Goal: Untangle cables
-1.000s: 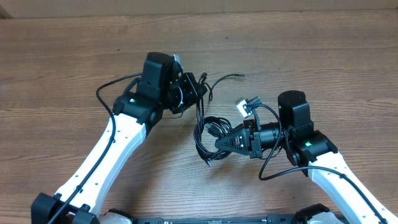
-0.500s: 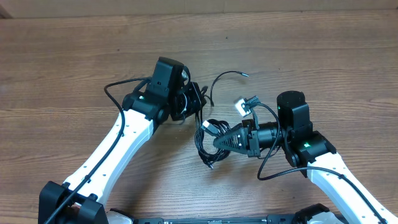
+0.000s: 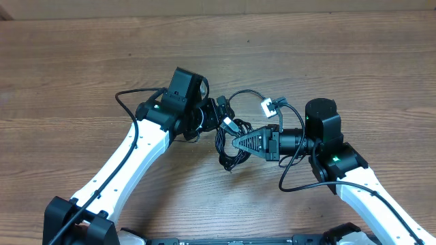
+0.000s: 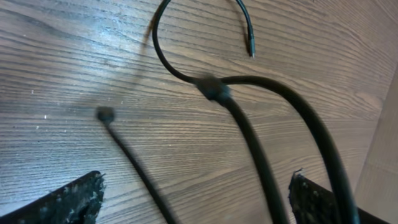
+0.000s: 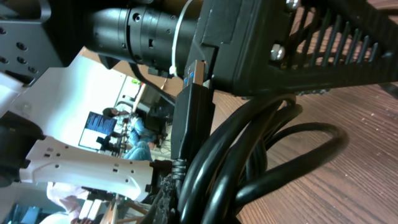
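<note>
The cables (image 3: pixel 227 150) sit in a small tangled bunch near the middle of the wooden counter (image 3: pixel 82 61), right between the two arms. The right end effector (image 3: pixel 236 144) points left into that bunch and is clamped shut on it. From its wrist camera I can see several thick black strands and a flat plug (image 5: pixel 191 78) squeezed together at its fingers.

The left end effector (image 3: pixel 219 117) hovers just above and to the left of the bunch, its jaws spread wide and gripping nothing. Its fingers (image 4: pixel 74 199) stand well apart, with two cords running up between them. One loose strand arches away from the bunch, and its bare tip (image 4: pixel 250 46) hangs above the wood. A thinner cord with a small end (image 4: pixel 106 115) lies beside it.
</note>
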Tool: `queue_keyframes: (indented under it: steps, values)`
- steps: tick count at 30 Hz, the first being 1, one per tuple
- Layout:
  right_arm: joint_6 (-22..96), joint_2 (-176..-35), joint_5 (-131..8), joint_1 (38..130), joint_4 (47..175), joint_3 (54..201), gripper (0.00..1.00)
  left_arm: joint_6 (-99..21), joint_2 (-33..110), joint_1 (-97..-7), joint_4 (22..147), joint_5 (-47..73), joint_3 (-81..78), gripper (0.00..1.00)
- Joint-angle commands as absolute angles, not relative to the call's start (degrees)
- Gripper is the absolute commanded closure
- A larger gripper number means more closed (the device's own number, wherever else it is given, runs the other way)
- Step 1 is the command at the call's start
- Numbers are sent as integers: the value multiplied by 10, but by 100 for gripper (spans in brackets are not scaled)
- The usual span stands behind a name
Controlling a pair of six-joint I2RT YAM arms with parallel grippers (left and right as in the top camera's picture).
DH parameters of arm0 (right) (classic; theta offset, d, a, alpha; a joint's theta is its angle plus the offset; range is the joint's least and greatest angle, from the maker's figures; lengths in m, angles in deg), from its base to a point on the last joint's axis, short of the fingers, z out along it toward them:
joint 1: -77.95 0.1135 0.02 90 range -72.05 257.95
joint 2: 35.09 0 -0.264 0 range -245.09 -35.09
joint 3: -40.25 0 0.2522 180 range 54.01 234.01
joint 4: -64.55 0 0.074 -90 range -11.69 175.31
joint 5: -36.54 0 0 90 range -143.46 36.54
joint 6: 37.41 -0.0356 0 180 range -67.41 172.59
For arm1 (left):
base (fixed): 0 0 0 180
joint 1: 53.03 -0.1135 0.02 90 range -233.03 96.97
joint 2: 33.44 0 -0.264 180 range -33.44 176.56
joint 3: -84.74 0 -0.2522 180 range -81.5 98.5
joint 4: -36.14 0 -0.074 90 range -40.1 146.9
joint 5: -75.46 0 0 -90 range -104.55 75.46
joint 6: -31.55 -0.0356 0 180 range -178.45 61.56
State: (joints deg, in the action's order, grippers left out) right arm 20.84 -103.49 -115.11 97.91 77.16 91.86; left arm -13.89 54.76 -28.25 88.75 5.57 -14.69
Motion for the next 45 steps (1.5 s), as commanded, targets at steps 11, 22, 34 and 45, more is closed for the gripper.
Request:
queue_keyframes:
  steps: [11, 22, 34, 45]
  values:
    - [144, -1027, -1085, 978, 767, 926, 96, -240, 542, -439, 938, 174, -142, 0]
    - [86, -1027, -1043, 978, 778, 926, 96, -434, 481, -508, 1018, 270, -143, 1]
    - [58, -1027, -1046, 978, 775, 926, 96, -448, 463, -479, 923, 403, -259, 3]
    - [56, -1027, -1050, 978, 775, 926, 96, -195, 464, -374, 613, 403, -364, 4]
